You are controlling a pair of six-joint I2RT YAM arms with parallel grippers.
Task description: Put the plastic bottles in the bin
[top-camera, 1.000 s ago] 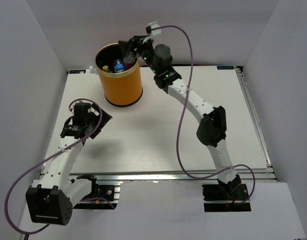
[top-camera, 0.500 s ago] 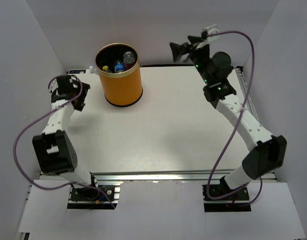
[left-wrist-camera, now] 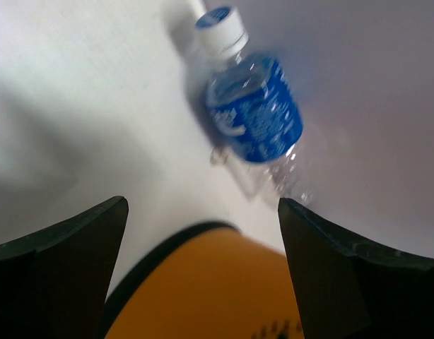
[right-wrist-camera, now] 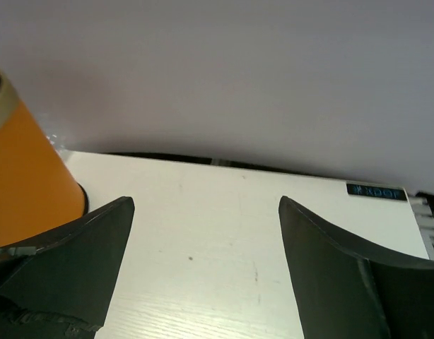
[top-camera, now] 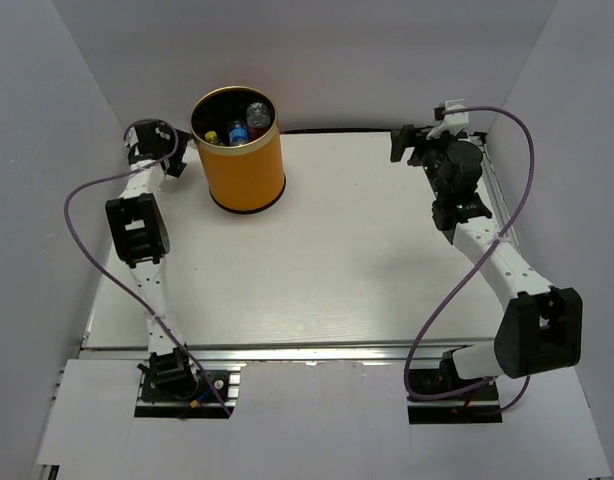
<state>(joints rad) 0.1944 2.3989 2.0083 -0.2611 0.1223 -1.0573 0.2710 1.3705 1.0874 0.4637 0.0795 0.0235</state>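
Standing near the far left corner of the tabletop, the bin has several bottles inside. One blue-label bottle lies outside, at the far edge just beside the bin. The left gripper faces this bottle, jaws wide apart and empty. The right gripper, near the far right corner, is also spread and holds nothing.

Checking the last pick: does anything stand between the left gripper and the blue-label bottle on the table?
Partly: the orange side of the bin sits low between the fingers of the open left gripper, nearer than the blue-label bottle by the back wall. Beyond it, only bare table.
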